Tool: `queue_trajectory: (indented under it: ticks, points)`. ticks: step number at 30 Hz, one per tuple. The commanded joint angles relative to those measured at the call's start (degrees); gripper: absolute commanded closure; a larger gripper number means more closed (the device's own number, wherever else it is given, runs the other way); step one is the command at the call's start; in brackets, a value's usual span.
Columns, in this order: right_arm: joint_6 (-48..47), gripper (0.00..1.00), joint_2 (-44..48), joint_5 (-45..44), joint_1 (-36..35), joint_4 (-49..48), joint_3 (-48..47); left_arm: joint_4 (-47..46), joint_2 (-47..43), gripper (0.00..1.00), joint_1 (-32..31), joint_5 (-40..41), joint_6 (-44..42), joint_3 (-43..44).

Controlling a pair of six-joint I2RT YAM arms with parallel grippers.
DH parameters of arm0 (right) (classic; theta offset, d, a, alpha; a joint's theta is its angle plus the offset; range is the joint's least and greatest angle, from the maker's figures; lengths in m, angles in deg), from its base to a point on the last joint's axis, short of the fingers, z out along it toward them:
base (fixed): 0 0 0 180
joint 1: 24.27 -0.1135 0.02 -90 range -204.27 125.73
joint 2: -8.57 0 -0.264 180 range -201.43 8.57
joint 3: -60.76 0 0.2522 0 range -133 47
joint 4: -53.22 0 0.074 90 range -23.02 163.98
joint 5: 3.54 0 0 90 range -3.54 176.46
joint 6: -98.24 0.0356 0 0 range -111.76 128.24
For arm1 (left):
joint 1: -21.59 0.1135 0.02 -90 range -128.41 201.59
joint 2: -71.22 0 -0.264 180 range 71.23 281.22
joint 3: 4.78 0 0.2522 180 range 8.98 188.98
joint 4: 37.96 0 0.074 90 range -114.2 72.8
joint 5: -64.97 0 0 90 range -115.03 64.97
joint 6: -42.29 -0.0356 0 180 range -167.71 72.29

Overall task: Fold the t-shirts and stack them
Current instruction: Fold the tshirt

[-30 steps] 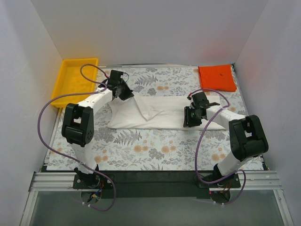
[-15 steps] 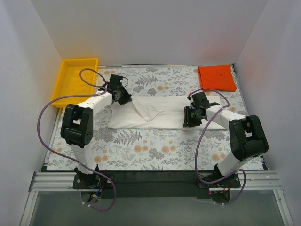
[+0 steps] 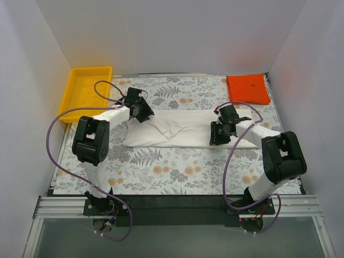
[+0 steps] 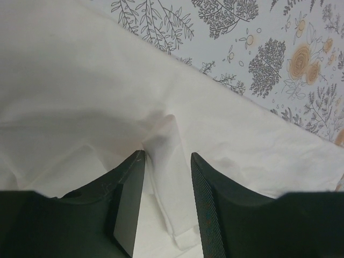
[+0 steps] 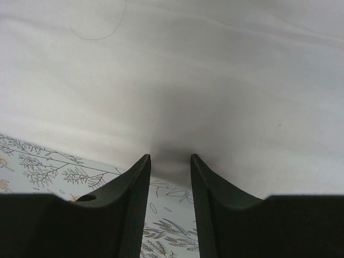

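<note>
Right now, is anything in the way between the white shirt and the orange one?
No. Only bare flowered table lies between the white shirt and the orange shirt, though a purple cable loops above.

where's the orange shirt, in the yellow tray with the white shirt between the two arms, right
Not quite: the top view shows the orange shirt on the table at back right, not in the yellow tray. The white shirt part is right.

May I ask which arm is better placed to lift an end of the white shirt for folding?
Probably the left. The left gripper sits at the white shirt's left end, jaws open around a raised pleat. The right gripper is open at the near edge, well in from the right end.
</note>
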Motion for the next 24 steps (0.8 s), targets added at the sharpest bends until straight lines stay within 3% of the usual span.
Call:
queue_trajectory:
  ticks: [1, 7, 12, 19, 24]
  points:
    - [-0.5, 0.63, 1.3, 0.1, 0.2, 0.1, 0.3, -1.3, -2.9, 0.61, -0.1, 0.0, -0.3, -1.5]
    - [-0.5, 0.63, 1.3, 0.6, 0.2, 0.1, 0.2, -1.4, -0.4, 0.62, -0.1, 0.1, -1.0, -0.5]
    - [-0.5, 0.63, 1.7, 0.7, 0.2, 0.1, 0.4, -2.1, 2.0, 0.69, -0.1, 0.5, -2.2, 1.4]
    - [-0.6, 0.63, 2.0, 0.7, 0.3, 0.2, 0.4, -4.0, 4.8, 0.88, -0.1, 0.3, -5.2, 4.5]
    - [-0.6, 0.63, 2.1, 0.7, 0.2, 0.2, 0.5, -6.3, 5.4, 0.93, -0.2, -1.4, -6.8, 7.4]
